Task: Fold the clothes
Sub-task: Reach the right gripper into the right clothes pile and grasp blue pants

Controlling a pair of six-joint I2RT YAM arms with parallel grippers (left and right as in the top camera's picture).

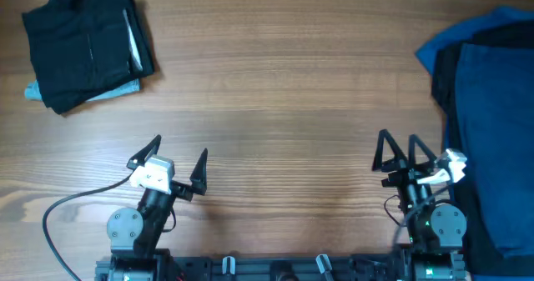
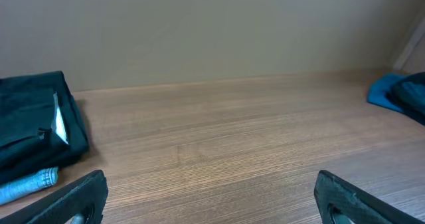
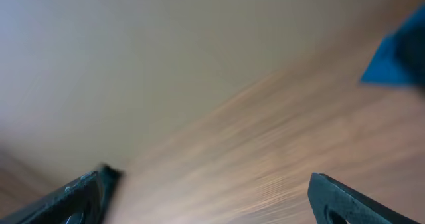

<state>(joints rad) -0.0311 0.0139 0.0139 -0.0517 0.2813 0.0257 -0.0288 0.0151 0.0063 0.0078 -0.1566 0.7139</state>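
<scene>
The wooden table (image 1: 275, 81) bears folded dark clothes (image 1: 83, 43) and blue clothes (image 1: 492, 106).

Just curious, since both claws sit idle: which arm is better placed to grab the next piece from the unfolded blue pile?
Probably the right. The right gripper stands open beside the unfolded pile, while the left gripper, also open, is across the table, nearer the folded stack.

We see even, soft light on the counter (image 1: 284, 89) with faint shadows; the right wrist view is heavily motion-blurred, the others sharp.
</scene>
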